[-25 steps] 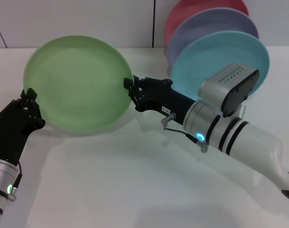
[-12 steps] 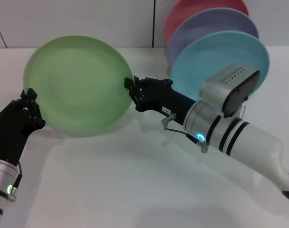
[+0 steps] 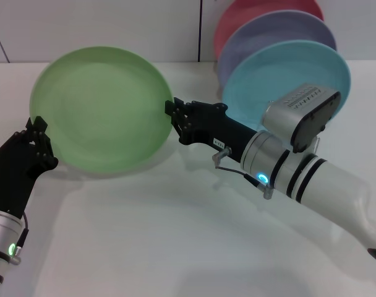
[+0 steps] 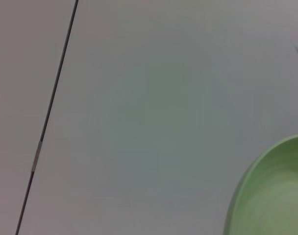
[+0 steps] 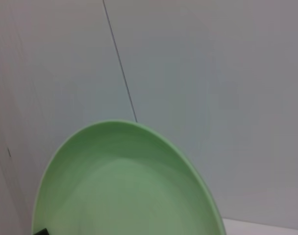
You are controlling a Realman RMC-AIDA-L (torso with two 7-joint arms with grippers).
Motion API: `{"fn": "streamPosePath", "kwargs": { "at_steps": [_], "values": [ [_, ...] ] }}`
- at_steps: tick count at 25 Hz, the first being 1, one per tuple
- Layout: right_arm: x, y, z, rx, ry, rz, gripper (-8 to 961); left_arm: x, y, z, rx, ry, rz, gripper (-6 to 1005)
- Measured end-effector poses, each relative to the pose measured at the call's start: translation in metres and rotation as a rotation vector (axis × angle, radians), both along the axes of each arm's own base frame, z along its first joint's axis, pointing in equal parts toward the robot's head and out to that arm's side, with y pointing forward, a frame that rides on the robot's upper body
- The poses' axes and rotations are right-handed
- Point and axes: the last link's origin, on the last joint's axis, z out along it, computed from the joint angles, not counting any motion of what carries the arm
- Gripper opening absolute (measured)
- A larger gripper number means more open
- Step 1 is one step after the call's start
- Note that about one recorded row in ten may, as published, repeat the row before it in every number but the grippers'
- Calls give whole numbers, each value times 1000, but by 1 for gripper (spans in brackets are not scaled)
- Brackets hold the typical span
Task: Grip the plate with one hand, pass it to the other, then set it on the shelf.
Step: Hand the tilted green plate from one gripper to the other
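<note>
Holding the green plate (image 3: pixel 100 111) tilted above the white surface (image 3: pixel 151 241), both arms meet at its rim in the head view. The left gripper (image 3: pixel 34 135) sits at the plate's near-left edge, its fingers apparently against the rim, though I cannot tell whether they clamp it or merely touch. The right gripper (image 3: pixel 177 117) reaches in from the right; its fingers look closed on the right rim. Compared with a second ago the plate is almost unmoved, and the right gripper has shifted only slightly to the right and far side. That suggests the handover is at its midpoint, with one arm yet to release. Far right, a light blue plate (image 3: pixel 287 71), a lavender plate (image 3: pixel 268 34) and a pink plate (image 3: pixel 262 9) stand upright in a row; the wire rack beneath them is hidden.

Left wrist view: only an arc of the plate (image 4: pixel 271 196) shows against a pale wall; no fingers appear.

Right wrist view: the plate (image 5: pixel 124 186) fills the lower part, and a small dark tip at its edge may be one of the fingers.
</note>
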Motion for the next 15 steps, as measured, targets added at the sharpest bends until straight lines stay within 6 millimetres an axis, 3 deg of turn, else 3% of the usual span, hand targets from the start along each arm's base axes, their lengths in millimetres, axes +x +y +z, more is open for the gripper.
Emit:
{"fn": "streamPosePath", "kwargs": {
  "at_steps": [15],
  "values": [
    [-1, 0, 1, 3, 4, 5, 53, 1, -4, -1, -4, -1, -13, 174]
  ]
}}
